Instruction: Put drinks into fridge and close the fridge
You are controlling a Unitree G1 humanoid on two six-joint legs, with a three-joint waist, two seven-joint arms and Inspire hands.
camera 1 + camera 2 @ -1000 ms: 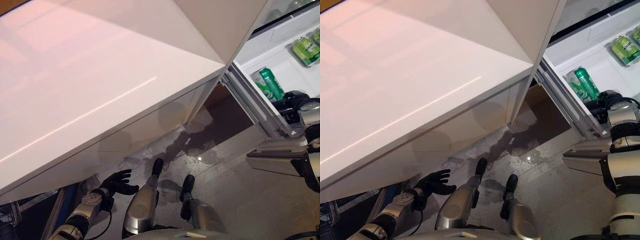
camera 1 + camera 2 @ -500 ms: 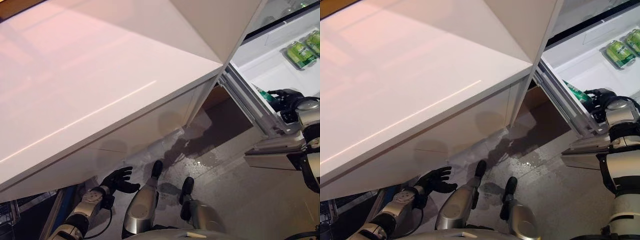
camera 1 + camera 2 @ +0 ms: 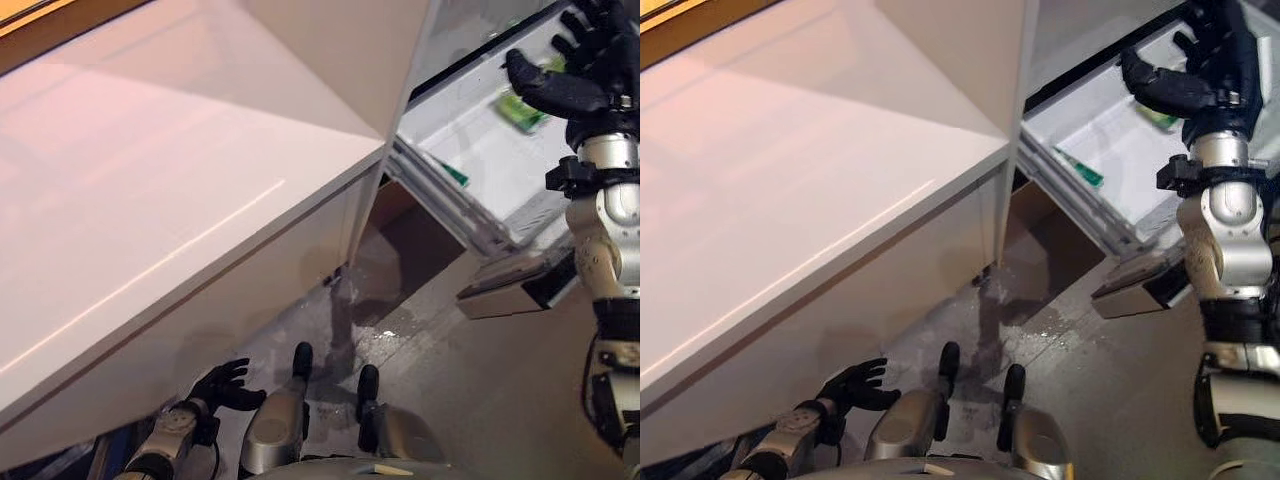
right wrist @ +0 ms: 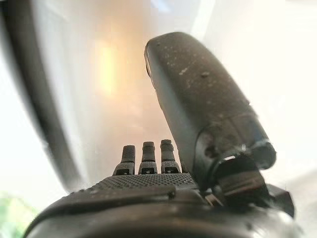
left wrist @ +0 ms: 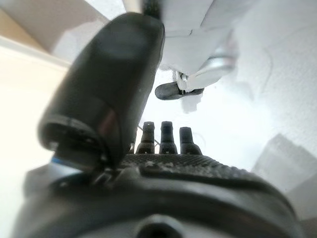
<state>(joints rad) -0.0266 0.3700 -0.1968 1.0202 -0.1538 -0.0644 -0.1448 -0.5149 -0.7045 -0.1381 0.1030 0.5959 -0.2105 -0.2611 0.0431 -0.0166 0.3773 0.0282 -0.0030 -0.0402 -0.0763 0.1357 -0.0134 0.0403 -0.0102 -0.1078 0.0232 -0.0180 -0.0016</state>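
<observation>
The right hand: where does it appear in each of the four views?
Left eye view: right hand, upper right, open, before the open fridge.
Right eye view: upper right, same pose.
Left wrist view: not in it.
Right wrist view: fills the bottom edge.
Shared landmark: the white counter.

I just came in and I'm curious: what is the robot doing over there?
It is loading drinks into an open fridge. Its right hand is raised, open and empty, over the shelf, where a green can lies and more green shows behind the hand. Its left hand hangs open, low beside the white counter. The fridge is not yet closed.
</observation>
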